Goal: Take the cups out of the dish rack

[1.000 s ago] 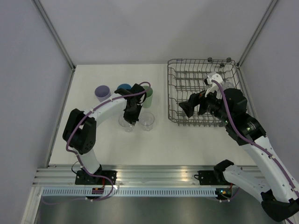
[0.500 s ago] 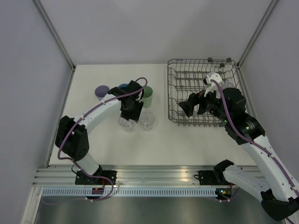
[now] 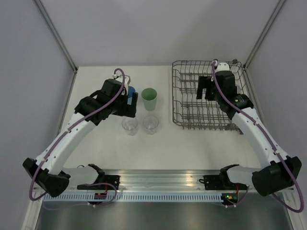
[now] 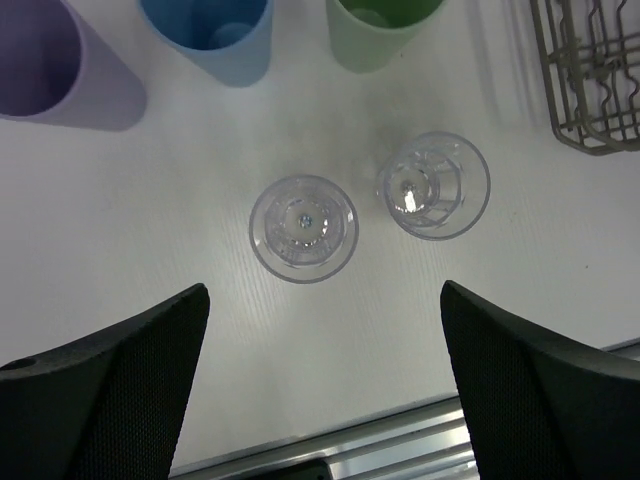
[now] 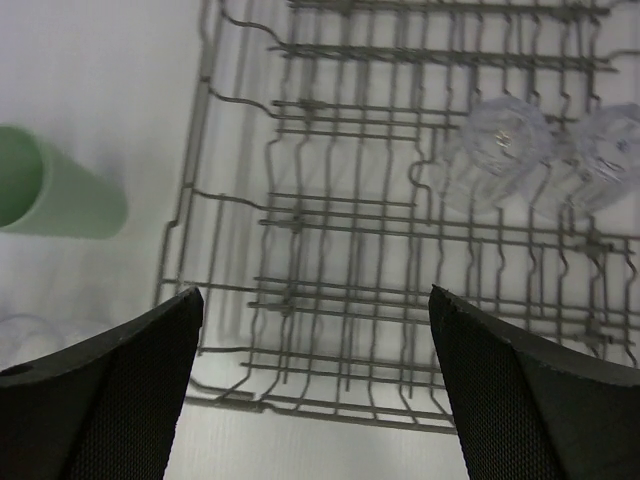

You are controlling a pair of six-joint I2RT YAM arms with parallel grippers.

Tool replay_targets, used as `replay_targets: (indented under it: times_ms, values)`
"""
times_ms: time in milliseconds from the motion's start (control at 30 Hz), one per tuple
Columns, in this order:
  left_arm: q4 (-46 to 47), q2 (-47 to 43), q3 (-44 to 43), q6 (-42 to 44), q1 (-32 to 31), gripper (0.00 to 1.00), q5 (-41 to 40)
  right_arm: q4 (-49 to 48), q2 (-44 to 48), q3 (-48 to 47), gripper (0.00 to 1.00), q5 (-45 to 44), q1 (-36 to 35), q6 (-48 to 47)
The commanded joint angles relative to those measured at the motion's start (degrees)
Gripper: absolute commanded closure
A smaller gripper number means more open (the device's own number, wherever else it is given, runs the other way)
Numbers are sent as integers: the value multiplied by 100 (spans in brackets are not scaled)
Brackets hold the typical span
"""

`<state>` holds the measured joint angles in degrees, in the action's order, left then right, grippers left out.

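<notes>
Five cups stand unloaded on the matte white surface (image 3: pixel 96 143) left of the grey wire dish rack (image 3: pixel 184 103). Three are smooth opaque plastic tumblers in a far row: the lavender tumbler (image 4: pixel 50 65) at the left, the blue tumbler (image 4: pixel 215 35) in the middle and the pale green tumbler (image 4: pixel 385 30) nearest the rack. Nearer, side by side but apart, sit the left clear glass (image 4: pixel 303 227) and the right clear glass (image 4: pixel 433 185), both round, upright and faceted.

The left hand (image 4: pixel 322 300) hangs above these two, its black textured fingers (image 4: pixel 110 390) spread wide and holding nothing.

The right hand (image 5: pixel 315 292) hovers over the rack, its fingers (image 5: pixel 540 390) likewise spread wide and empty. Below it, thin bent rods and rows of upright tines form a rectangular basket. Two more transparent cups remain inside it toward the far right, the first racked glass (image 5: pixel 500 150) just beside the second racked glass (image 5: pixel 610 150). Both are blurred among the wires, so it cannot be told which way up they are.
</notes>
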<state>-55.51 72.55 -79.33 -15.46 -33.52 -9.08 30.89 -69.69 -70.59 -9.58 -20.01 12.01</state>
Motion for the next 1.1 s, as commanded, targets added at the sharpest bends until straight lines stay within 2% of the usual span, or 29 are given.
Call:
replay_targets:
  times_ms: [0,133,267,400,567,800,900,1067]
  values:
    - [320,-722,118,113,-23,0,-796,-66,-447,-314,2,-439,646,48]
    - [488,-1374,488,193,-15,0,-1847,65,-1063,-666,2,-965,1069,-216]
    - [909,-2235,1321,149,-23,0,-2414,75,-1643,-904,2,-721,1490,-488]
    - [1367,-2948,1982,140,-23,0,-2344,-206,-2126,-1070,2,-325,1737,-674]
    - [1455,-3054,2264,79,-23,0,-2063,-84,-2803,-1545,2,166,1957,-884]
    - [1508,-2958,2396,43,-23,0,-1799,355,-3857,-2362,2,-8,1957,-1095]
    - [1534,-2949,2405,61,-14,0,-1746,470,-4165,-2521,2,176,1957,-1140]
    - [1560,-2940,2431,79,-23,0,-1632,523,-4448,-2644,2,-26,2053,-1148]
